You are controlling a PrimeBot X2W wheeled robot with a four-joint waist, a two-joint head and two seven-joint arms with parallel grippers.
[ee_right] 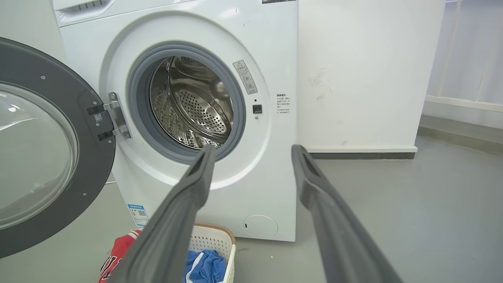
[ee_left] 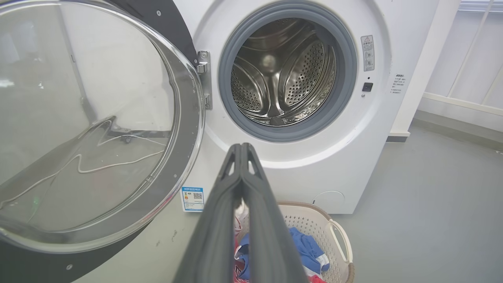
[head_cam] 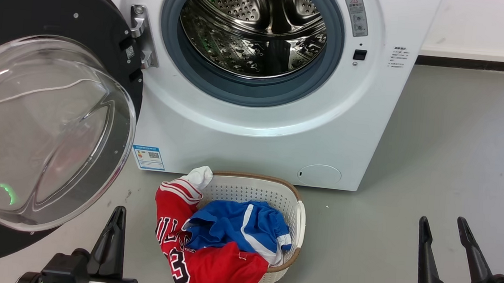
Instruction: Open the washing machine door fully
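Left claw point(ee_left: 240, 147) pressed together, clearest from its wrist; right claw point(ee_right: 253, 151) spread; door point(head_cam: 65, 5) open.

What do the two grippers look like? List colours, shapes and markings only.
The left gripper and right gripper match: two long, tapering, matte dark fingers with slotted tips, on black blocky mounts, with pale casing behind. A small green light shows at the left mount.

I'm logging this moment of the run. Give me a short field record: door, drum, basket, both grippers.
door: washing machine door wide open, hanging on its hinge
drum: steel drum, nothing seen inside
basket: white laundry basket in front of the washing machine, holding red jersey and blue garment
left gripper: shut, empty
right gripper: open, empty
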